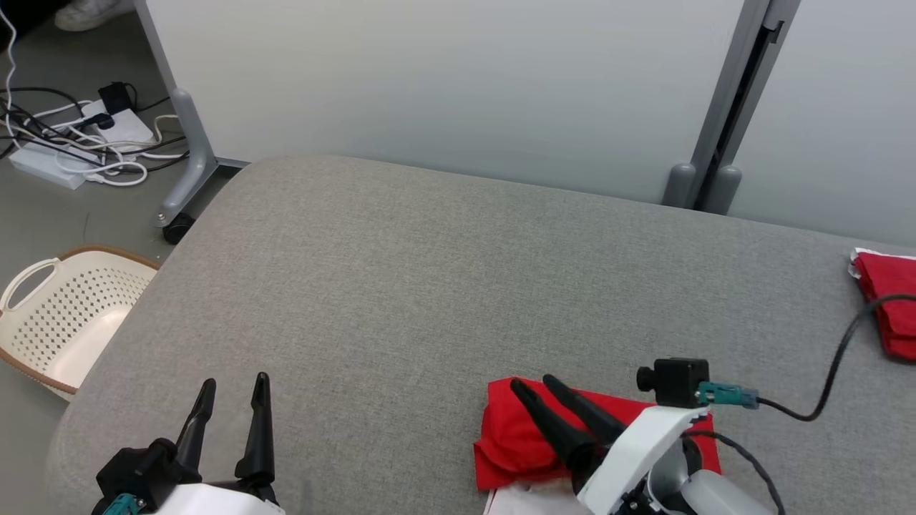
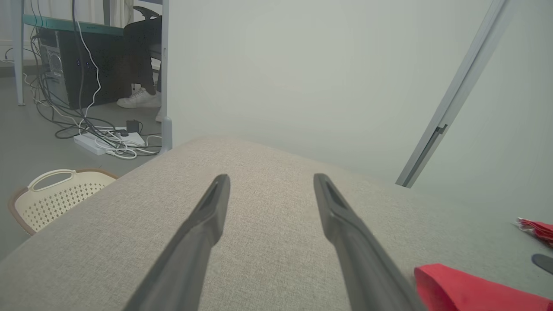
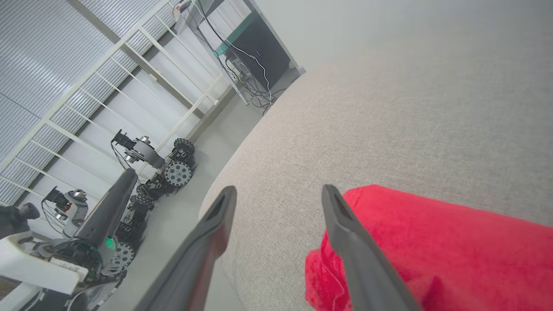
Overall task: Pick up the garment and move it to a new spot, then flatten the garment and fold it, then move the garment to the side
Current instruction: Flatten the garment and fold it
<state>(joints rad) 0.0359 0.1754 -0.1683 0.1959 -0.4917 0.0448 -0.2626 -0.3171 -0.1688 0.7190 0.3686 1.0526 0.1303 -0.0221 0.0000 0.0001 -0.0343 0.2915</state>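
Red cloth lies under the right gripper (image 1: 533,383), whose two dark fingers stand apart with nothing clamped between them. The right wrist view shows this gripper (image 3: 279,191) from close by. The gap between the fingers is wide and mostly grey fabric is seen through it. One finger lies over the border of the garment (image 3: 432,242), but I cannot tell whether it touches the cloth.

The head view gives the place of the garment (image 1: 515,436): it is folded into a thick packet at the near edge of the cushion (image 1: 429,272), toward the near right corner.

The left gripper (image 1: 235,383) is also fully spread and empty, above the near left corner. Its own wrist view looks between the left gripper's (image 2: 271,179) fingers over the bare grey fabric, with a corner of the garment (image 2: 458,289) low at the right.

A second red cloth (image 1: 887,307) lies at the right edge of the cushion, well apart from the first.

On the floor beside the left edge stands a cream basket (image 1: 64,315) with small holes. Past the far left corner a white power strip (image 1: 122,129) lies among cables, near the foot of a pale partition (image 1: 429,79). The left wrist view adds a white shoe (image 2: 138,99) of a person and a black computer case (image 2: 60,69) under a table. The right wrist view shows small wheeled machines (image 3: 173,168) on the floor beside a white railing (image 3: 129,65).
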